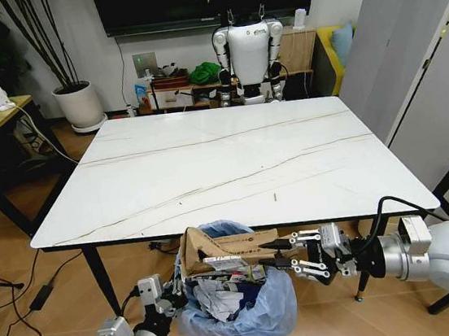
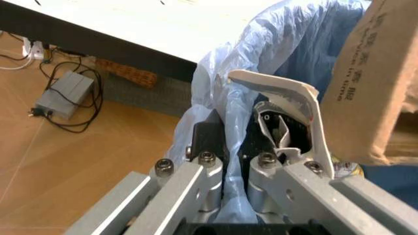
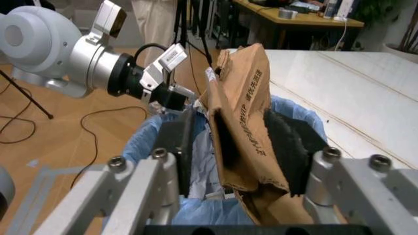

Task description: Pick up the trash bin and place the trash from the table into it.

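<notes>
Nearest the robot, the left gripper (image 1: 173, 293) is clamping the rim of the trash bin (image 1: 238, 314), its fingers (image 2: 207, 142) pinching the light blue bag liner and holding the bin up off the wooden floor, just below the near edge of the table (image 1: 233, 167). In the left wrist view the crinkled liner is bunching between the pads, with white papers (image 2: 287, 112) showing inside the bin.

The bin is sitting packed with litter: white papers, a bit of red wrapper and a crumpled brown cardboard box (image 1: 218, 251) sticking out over the top. The right gripper (image 1: 289, 257) is reaching in from the right and is opening around that brown cardboard box; in the right wrist view its black pads (image 3: 287, 147) are on both sides of the printed brown cardboard above the bin's opening.

Beyond, the white marble-look tabletop is lying under thin dark veins. Farther back, a white humanoid robot (image 1: 249, 50) is standing by a low shelf, with a potted plant (image 1: 77, 104) to the left.
</notes>
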